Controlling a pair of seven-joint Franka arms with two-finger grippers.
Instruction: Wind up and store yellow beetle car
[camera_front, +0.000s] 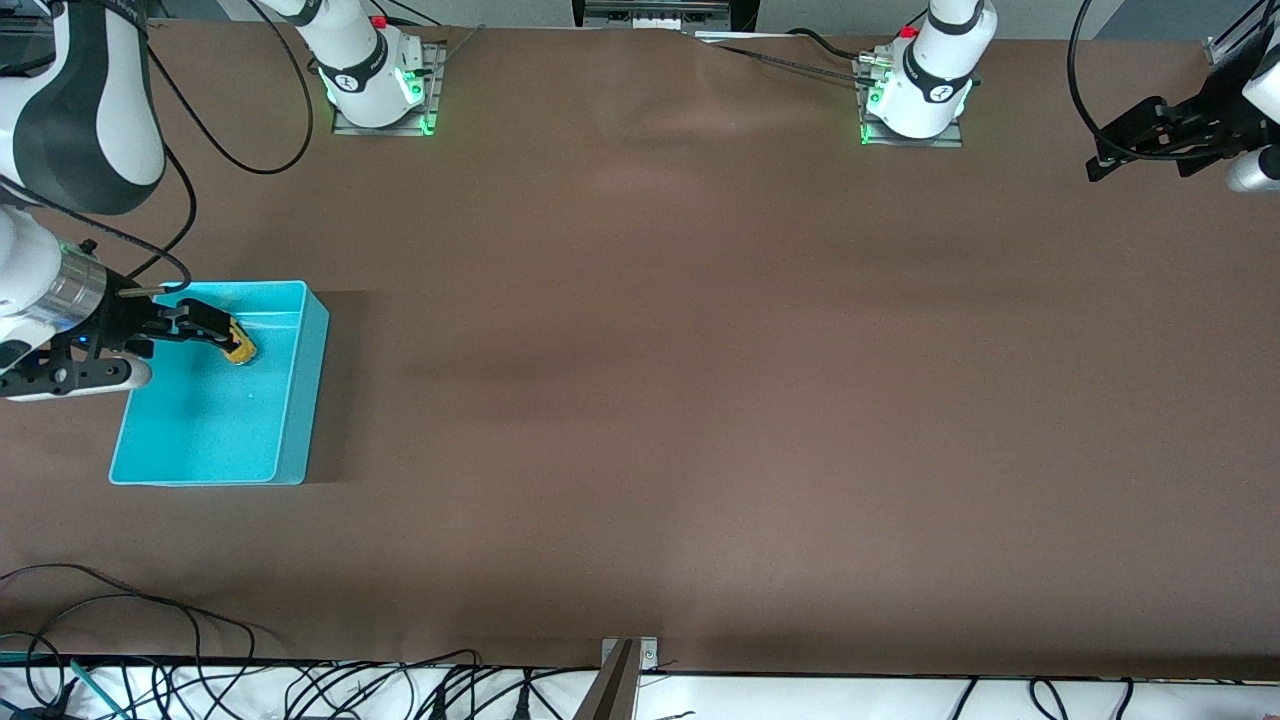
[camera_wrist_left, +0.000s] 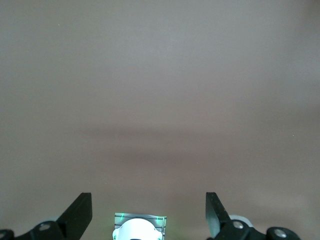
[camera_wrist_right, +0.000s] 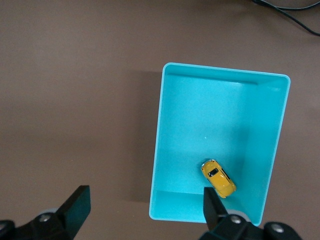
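Both arms are clad in glossy white shells with dark grey joint bands, and black cables are looped along them. Green lights are shown at the grey mounting plates, with a small red button beside each base. Black fingers are carried by the left gripper (camera_front: 1140, 140) and the right gripper (camera_front: 205, 325), the latter behind a silver wrist ring.

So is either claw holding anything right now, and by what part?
Nothing is held. The yellow beetle car lies loose in the cyan bin under the open right claw; the left claw waits open over bare table.
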